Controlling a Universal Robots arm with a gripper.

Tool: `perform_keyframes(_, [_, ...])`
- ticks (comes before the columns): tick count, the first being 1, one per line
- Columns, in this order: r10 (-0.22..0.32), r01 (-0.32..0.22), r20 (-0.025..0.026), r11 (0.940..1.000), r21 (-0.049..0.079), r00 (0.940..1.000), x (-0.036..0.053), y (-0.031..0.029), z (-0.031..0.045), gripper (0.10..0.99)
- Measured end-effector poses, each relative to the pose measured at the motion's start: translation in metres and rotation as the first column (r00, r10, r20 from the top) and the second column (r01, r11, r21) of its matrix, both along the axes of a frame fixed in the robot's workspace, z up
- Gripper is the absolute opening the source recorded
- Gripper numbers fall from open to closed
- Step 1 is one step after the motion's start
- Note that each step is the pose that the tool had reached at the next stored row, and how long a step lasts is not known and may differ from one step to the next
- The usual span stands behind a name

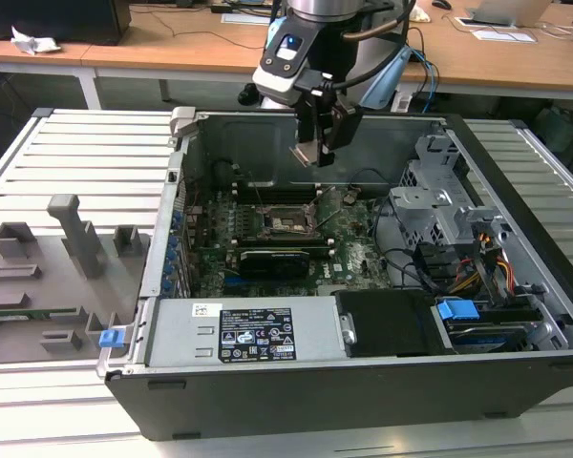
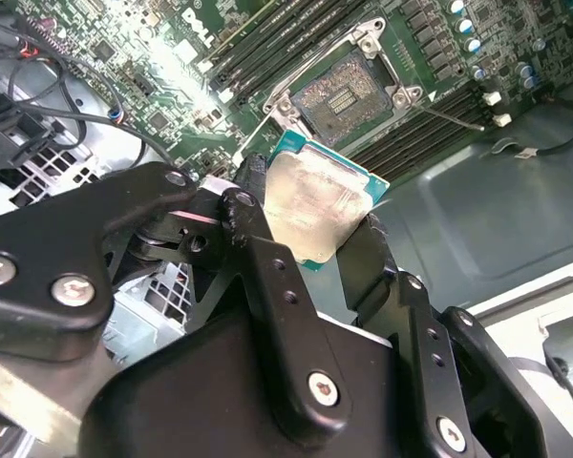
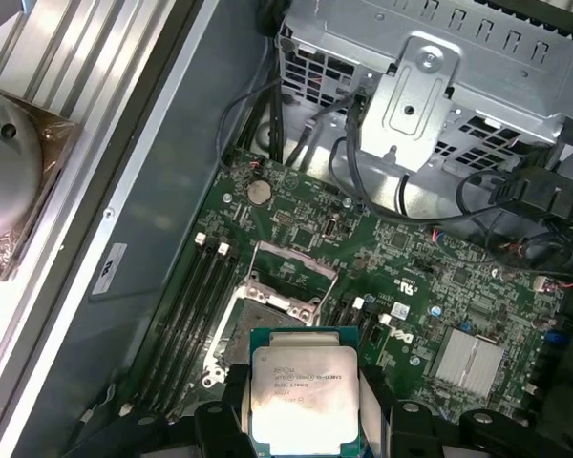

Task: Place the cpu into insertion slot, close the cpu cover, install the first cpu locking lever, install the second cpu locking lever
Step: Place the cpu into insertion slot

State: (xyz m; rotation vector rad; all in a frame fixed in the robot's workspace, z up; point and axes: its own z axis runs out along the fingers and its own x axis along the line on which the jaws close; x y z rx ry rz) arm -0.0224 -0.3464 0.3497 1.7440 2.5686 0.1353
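The jaws pinch the chip (image 2: pixel 315 205) by two opposite edges above the open socket (image 2: pixel 342 100); it looks light, stiff and fragile (best held by its edges only).

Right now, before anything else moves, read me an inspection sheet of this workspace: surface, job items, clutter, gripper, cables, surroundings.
Surface: slatted metal table carrying an open computer case.
Job's things: cpu held in the air above the case, not seated; insertion slot bare, contacts exposed; cpu cover looks swung open at the slot's edge.
Clutter: grey fixture tray on the table at the exterior view's left.
Grippers: gripper shut on the cpu's edges.
Cables: black cables and coloured wires by the drive cage, apart from the slot.
Surroundings: wooden desks behind the table.
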Motion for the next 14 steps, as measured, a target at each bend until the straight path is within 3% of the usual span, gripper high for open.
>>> perform_keyframes(14, [-0.093, 0.093, 0.0, 0.9957, 0.0, 0.9957, 0.0, 0.0, -0.0003, 0.541])
